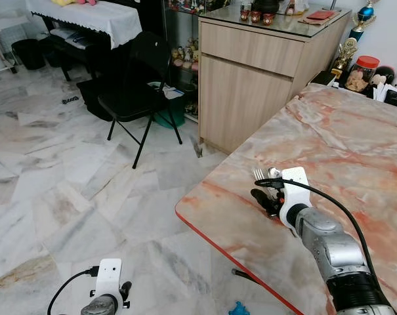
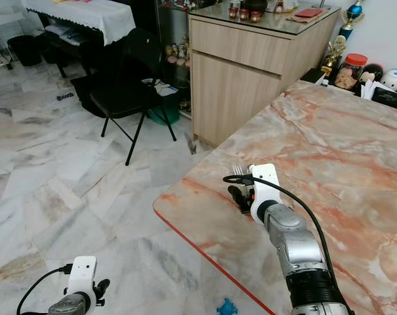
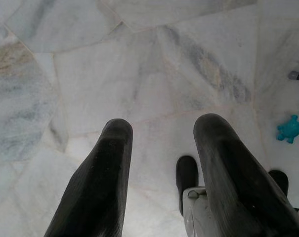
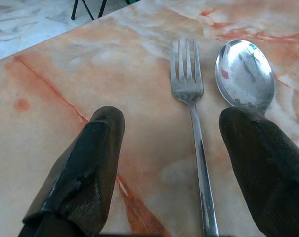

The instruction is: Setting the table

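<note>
A silver fork (image 4: 189, 84) and a silver spoon (image 4: 244, 74) lie side by side on the pink marble table (image 1: 355, 131), near its front corner. My right gripper (image 4: 175, 123) rests low over the table, open, with the fork's handle running between its two fingers (image 4: 97, 148). The spoon's handle is hidden under the other finger. From the head, the fork's tines (image 1: 258, 173) stick out just past my right gripper (image 1: 267, 197). My left gripper (image 3: 161, 133) hangs open over the floor, holding nothing.
The table's red-trimmed edge (image 1: 211, 239) runs diagonally beside the right arm. A black folding chair (image 1: 136, 72) and a wooden cabinet (image 1: 250, 72) stand beyond. A small blue toy (image 1: 239, 308) lies on the marble floor. Jars and trophies (image 1: 362, 72) crowd the table's far end.
</note>
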You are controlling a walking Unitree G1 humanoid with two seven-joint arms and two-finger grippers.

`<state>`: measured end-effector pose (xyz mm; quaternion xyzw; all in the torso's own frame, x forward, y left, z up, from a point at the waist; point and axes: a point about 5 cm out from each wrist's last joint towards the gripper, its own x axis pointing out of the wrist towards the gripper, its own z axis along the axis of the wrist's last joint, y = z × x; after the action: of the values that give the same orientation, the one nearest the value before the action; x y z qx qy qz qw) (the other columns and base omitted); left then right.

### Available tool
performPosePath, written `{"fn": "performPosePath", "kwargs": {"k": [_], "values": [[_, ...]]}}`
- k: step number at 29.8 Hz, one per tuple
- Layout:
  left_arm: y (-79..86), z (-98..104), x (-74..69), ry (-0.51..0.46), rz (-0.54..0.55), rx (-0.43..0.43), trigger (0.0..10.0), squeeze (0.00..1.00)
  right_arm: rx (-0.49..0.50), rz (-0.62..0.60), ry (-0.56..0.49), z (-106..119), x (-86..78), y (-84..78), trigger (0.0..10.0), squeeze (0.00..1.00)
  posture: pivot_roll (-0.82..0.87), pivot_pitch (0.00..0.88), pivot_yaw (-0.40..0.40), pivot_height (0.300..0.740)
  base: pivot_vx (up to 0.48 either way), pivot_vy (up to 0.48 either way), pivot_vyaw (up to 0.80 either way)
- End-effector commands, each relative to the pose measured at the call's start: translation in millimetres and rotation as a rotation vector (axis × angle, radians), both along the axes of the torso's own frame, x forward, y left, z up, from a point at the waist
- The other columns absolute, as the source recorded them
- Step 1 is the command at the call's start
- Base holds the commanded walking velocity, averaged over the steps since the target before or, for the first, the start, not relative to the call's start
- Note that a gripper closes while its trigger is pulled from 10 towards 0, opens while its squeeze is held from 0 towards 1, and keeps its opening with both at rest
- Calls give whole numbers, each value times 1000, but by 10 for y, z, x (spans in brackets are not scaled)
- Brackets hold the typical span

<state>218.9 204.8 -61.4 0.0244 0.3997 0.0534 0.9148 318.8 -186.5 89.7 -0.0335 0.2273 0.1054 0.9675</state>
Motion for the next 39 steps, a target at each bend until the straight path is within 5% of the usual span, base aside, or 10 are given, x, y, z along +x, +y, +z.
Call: {"fn": "performPosePath", "kwargs": {"k": [1,36,37,38,39], "values": [[4,-15,-21,14,5,-3,10000,0,-18,4,-4,15,27,5,10000,0,48,16,20,740,0,0,0],[11,-16,-24,16,5,1,10000,0,-26,-24,28,-97,-2,-26,10000,0,56,19,24,740,0,0,0],[13,-15,-24,17,5,1,10000,0,-24,-23,25,-91,1,-22,2039,0,56,20,24,740,0,0,0],[13,-15,-24,17,5,2,10000,0,-22,-24,23,-84,4,-22,0,0,54,19,25,740,0,0,0],[12,-15,-24,17,5,1,10000,0,-21,-25,21,-80,6,-21,0,0,54,19,25,740,0,0,0]]}}
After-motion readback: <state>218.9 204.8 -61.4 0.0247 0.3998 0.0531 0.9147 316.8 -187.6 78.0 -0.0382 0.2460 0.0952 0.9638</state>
